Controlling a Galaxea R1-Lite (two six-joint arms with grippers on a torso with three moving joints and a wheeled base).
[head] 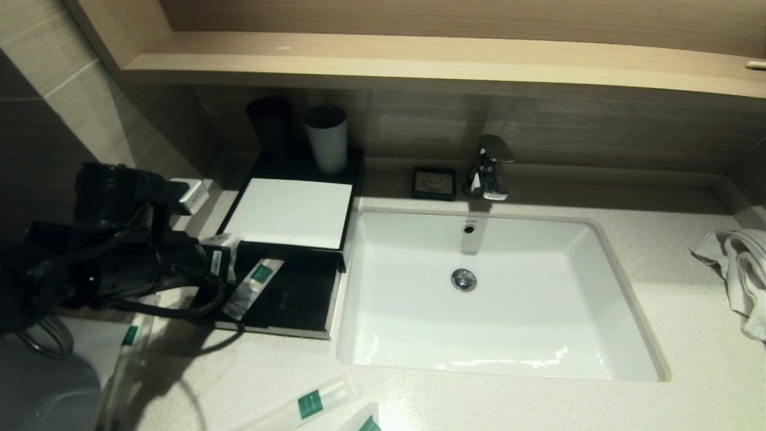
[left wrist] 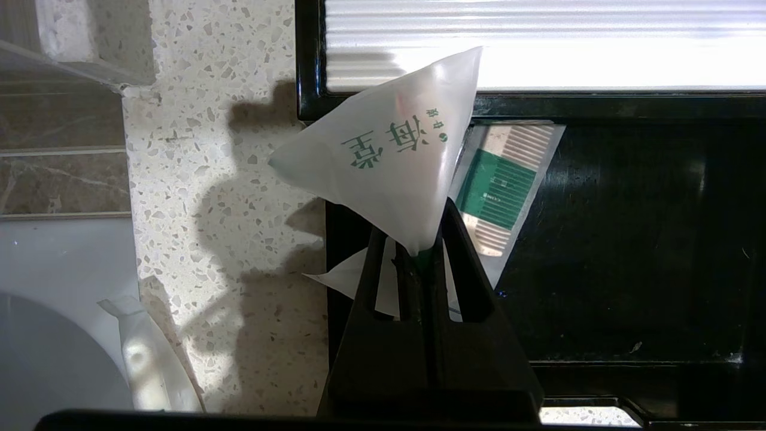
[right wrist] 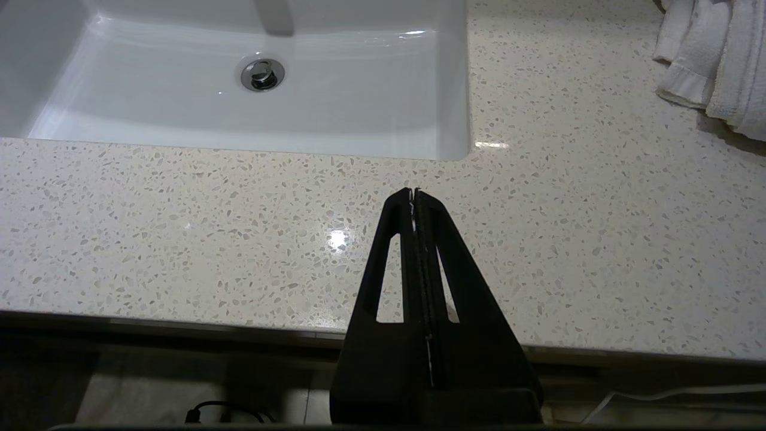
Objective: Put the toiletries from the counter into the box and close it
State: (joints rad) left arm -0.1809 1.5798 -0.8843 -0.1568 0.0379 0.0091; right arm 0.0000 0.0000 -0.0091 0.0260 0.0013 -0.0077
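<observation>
My left gripper (left wrist: 422, 251) is shut on the corner of a whitish packet (left wrist: 389, 149) printed with green characters. It holds the packet up over the left edge of the box's open black drawer (left wrist: 628, 239). Inside the drawer lies a long packet with a green label (left wrist: 502, 185) (head: 254, 287). The box (head: 287, 209) has a white top panel and sits left of the sink. More toiletries lie on the counter (head: 688, 335): two at the front edge (head: 311, 404) (head: 368, 425) and one at the far left (head: 128, 341). My right gripper (right wrist: 414, 193) is shut and empty over the counter's front edge.
A black cup (head: 270, 126) and a white cup (head: 326, 137) stand on the back of the box. A soap dish (head: 433, 182) and the faucet (head: 489, 167) sit behind the sink (head: 419, 335). A white towel (head: 739, 269) lies at the far right. A wooden shelf (head: 419, 60) overhangs.
</observation>
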